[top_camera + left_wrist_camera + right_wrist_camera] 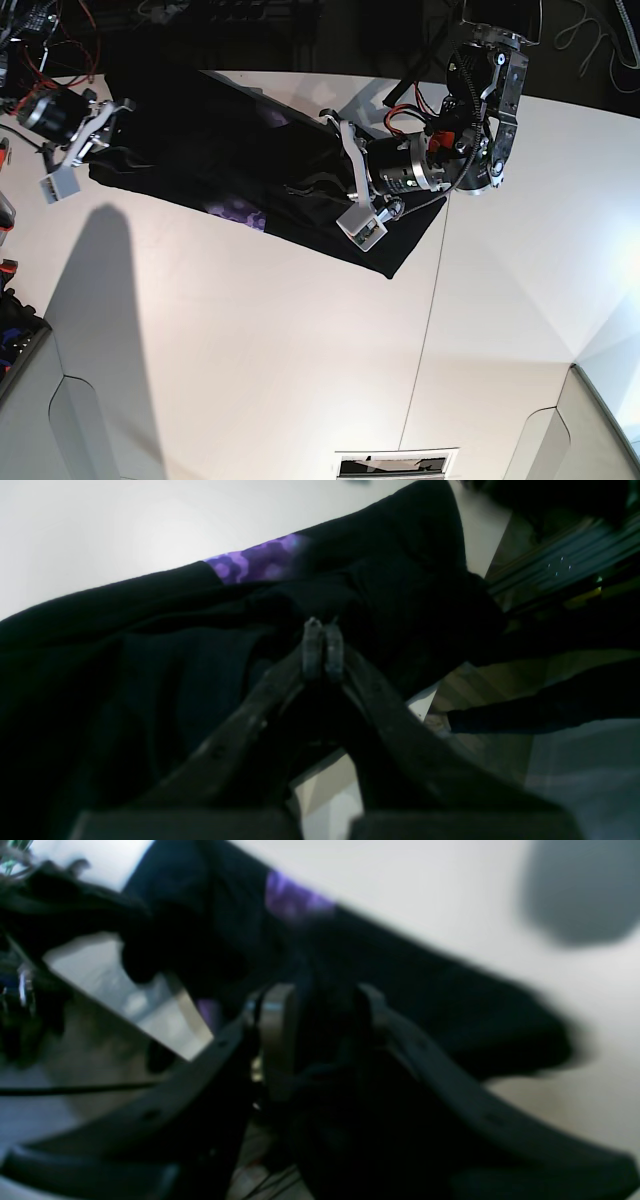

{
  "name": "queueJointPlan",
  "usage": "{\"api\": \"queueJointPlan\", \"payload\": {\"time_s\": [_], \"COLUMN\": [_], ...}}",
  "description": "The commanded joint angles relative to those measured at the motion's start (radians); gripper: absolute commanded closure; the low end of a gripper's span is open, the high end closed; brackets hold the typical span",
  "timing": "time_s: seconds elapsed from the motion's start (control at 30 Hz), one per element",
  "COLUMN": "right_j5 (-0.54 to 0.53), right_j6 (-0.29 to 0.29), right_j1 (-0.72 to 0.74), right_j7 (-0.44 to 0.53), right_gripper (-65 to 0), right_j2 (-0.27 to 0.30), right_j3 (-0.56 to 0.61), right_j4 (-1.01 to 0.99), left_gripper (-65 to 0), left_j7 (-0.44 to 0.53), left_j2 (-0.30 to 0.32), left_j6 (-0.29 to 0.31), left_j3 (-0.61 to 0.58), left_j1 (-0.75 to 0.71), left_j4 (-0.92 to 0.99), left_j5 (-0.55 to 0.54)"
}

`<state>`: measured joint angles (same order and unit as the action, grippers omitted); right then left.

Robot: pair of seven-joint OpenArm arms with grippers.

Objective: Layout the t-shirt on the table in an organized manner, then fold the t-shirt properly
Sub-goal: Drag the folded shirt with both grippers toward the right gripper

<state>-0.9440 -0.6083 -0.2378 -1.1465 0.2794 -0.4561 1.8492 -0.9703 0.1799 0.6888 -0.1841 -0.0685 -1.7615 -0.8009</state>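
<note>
Both arms reach over the t-shirt (230,150) on the tabletop (300,350). Left claw (323,647) pinched together above the t-shirt; right claw (320,1020) part open above its other end. No legible writing.

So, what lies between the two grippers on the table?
In the base view, the black t-shirt stretches between the left gripper and the right gripper, purple patch showing.

The base view is evenly bright and sharp, with a broad soft shadow across the table (250,340) below the right gripper (95,125). The right wrist view is heavily blurred; a grey shadow smear lies beyond its fingers. In the left wrist view the t-shirt (150,645) reads near-black, detail lost, white glare beyond it.
</note>
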Motion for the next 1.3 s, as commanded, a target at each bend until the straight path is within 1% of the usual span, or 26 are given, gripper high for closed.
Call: {"api": "queueJointPlan", "payload": {"time_s": [0.0,0.07,0.13,0.2,0.3,0.37,0.43,0.57,0.67,0.77,0.83,0.87,0.93,1.0,1.07,1.17,1.27], "right_j5": [0.025,0.098,0.137,0.151,0.138,0.094,0.022,-0.11,-0.148,-0.181,-0.227,-0.243,-0.241,-0.242,-0.241,-0.24,-0.23], "right_j6": [0.002,0.009,0.01,0.013,0.018,0.017,0.017,0.017,0.016,0.009,-0.002,-0.003,-0.009,-0.009,-0.009,-0.009,-0.009], "right_j1": [0.014,0.028,0.029,0.026,0.026,0.028,0.042,0.068,0.068,0.065,0.05,0.032,-0.008,-0.048,-0.078,-0.09,-0.09], "right_j7": [0.031,0.044,0.051,0.053,0.071,0.078,0.074,0.007,-0.026,-0.059,-0.084,-0.085,-0.085,-0.085,-0.085,-0.081,-0.054], "right_gripper": [-18.6,-18.6,-18.6,-18.6,-18.6,-18.6,-18.6,-18.6,-18.6,-18.6,-18.7,-19.2,-21.5,-23.9,-26.5,-31.4,-36.3], "right_j2": [0.012,0.012,0.012,0.014,0.021,0.025,0.026,0.026,0.026,0.026,0.034,0.045,0.066,0.087,0.102,0.102,0.103], "right_j3": [0.027,0.084,0.108,0.1,0.068,0.045,0.025,-0.029,-0.127,-0.263,-0.346,-0.373,-0.416,-0.433,-0.432,-0.43,-0.397], "right_j4": [-0.023,-0.096,-0.153,-0.193,-0.228,-0.226,-0.219,-0.196,-0.172,-0.158,-0.156,-0.156,-0.156,-0.156,-0.157,-0.159,-0.177], "left_gripper": [0.0,0.0,0.0,0.0,0.0,0.0,0.0,0.0,0.0,0.0,0.0,0.0,0.0,0.0,0.0,0.0,0.0], "left_j7": [0.024,0.024,0.024,0.024,0.024,0.024,0.031,0.08,0.09,0.092,0.091,0.091,0.091,0.092,0.092,0.092,0.092], "left_j2": [-0.002,-0.002,-0.002,-0.002,-0.002,-0.002,-0.002,-0.002,0.002,0.013,0.024,0.03,0.037,0.037,0.037,0.037,0.037], "left_j6": [0.009,0.009,0.009,0.009,0.009,0.009,0.009,0.009,0.009,0.009,0.009,0.009,0.009,0.009,0.009,0.009,0.009], "left_j3": [0.0,0.0,0.0,0.0,0.0,0.0,0.0,0.0,0.0,0.002,0.002,0.002,0.002,0.002,0.002,0.002,0.002], "left_j1": [0.016,0.016,0.016,0.015,0.015,0.015,0.016,0.016,0.016,0.016,0.015,0.015,0.016,0.016,0.017,0.018,0.018], "left_j4": [-0.02,-0.02,-0.02,-0.02,-0.02,-0.019,-0.019,-0.019,-0.019,-0.019,-0.019,-0.019,-0.019,-0.019,-0.019,-0.019,-0.019], "left_j5": [-0.024,-0.026,-0.026,-0.025,-0.025,-0.024,-0.019,0.068,0.109,0.11,0.111,0.11,0.108,0.105,0.097,0.08,0.08]}}
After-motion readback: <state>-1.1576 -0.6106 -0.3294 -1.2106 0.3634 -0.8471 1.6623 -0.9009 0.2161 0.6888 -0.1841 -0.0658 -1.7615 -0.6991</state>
